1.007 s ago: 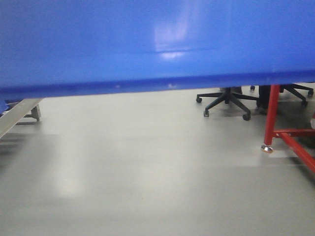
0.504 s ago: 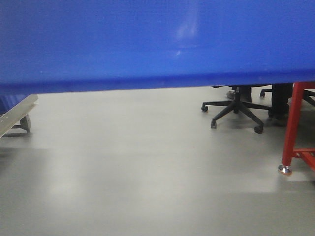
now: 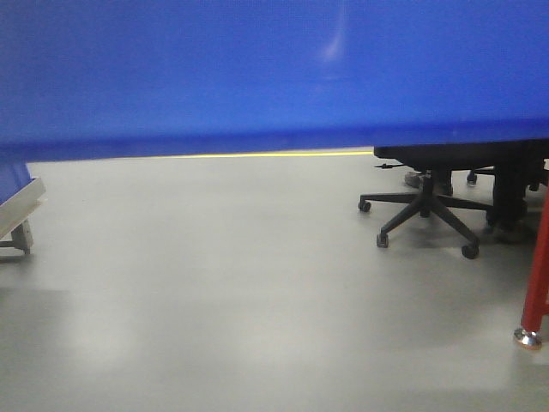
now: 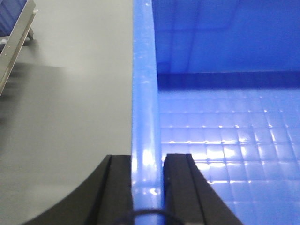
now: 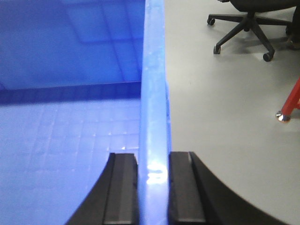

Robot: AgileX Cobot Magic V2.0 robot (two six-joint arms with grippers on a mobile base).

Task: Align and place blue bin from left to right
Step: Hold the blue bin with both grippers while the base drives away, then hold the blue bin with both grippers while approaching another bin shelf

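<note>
Glossy smooth plastic blue bin [image 4: 143, 93], grid-textured base; floor [image 3: 257, 283] smooth, faint sheen.
</note>
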